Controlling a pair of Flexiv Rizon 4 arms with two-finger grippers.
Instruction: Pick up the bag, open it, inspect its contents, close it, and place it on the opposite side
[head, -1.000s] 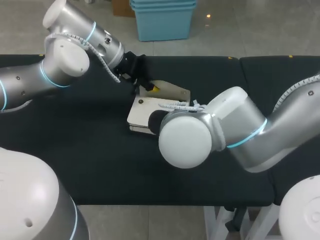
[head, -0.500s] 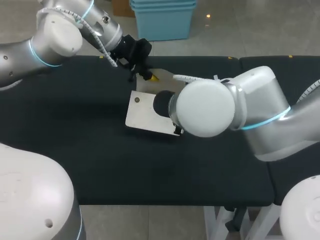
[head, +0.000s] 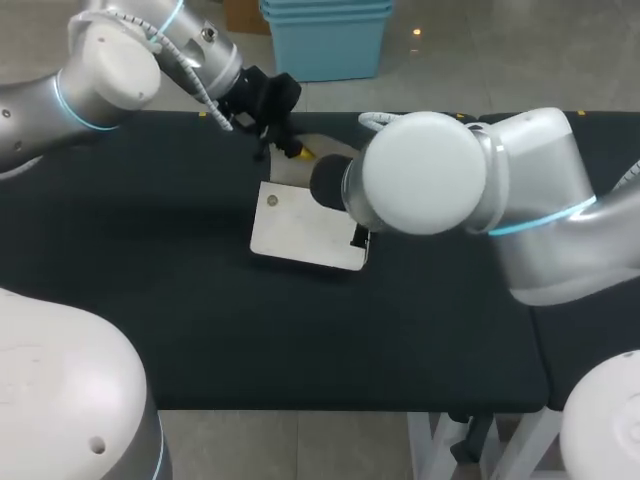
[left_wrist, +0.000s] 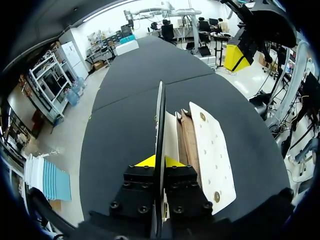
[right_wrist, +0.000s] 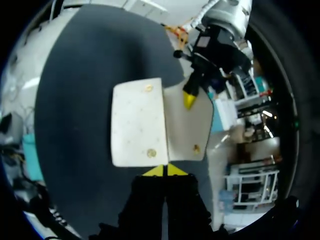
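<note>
Left gripper (left_wrist: 152, 161) pinches the lifted flap (left_wrist: 160, 110); right gripper (right_wrist: 162, 170) is empty above the bag (right_wrist: 137, 122). Opening seems underway; next, look inside.

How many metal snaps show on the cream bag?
3: two round metal snaps on the flat cream bag's front panel, one on its open flap; the left hand may hide another.

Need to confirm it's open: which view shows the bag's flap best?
Right wrist view: the flap lies open, almost fully visible. Left wrist view shows it edge-on in the left end effector; in the head view the right arm hides part of it.
</note>
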